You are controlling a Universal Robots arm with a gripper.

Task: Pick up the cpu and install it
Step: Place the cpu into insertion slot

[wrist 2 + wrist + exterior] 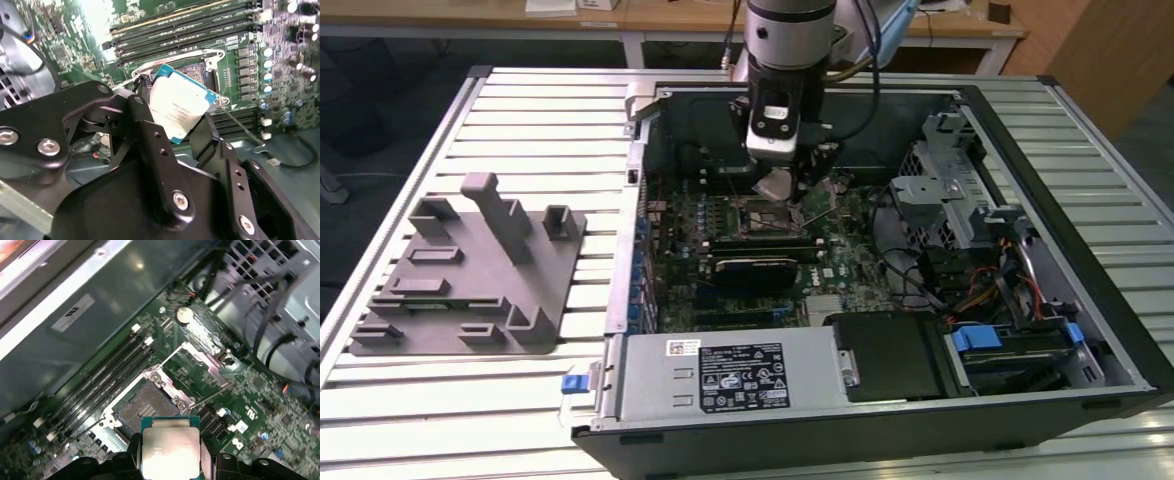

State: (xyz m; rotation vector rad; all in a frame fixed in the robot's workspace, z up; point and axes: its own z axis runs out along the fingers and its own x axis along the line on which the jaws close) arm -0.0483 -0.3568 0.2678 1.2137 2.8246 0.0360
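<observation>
Silver slatted metal table (pixel 494 110) holds a big open black computer case (pixel 1107 340). Inside the case, the black two-finger gripper (pixel 175 117) is clamped on the small flat square silvery cpu (pixel 171 450). The cpu hangs just above the open square metal-framed socket (pixel 145 410) on the green motherboard (pixel 240 390).

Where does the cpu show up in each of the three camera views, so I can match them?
Exterior view: the cpu is a pale tile at the end effector tip, over the open socket.
Second wrist view: the cpu sits tilted, clamped between the black fingers, in front of the socket.
First wrist view: the cpu faces the camera between the fingers, near the socket.
Shared landmark: the socket.
</observation>
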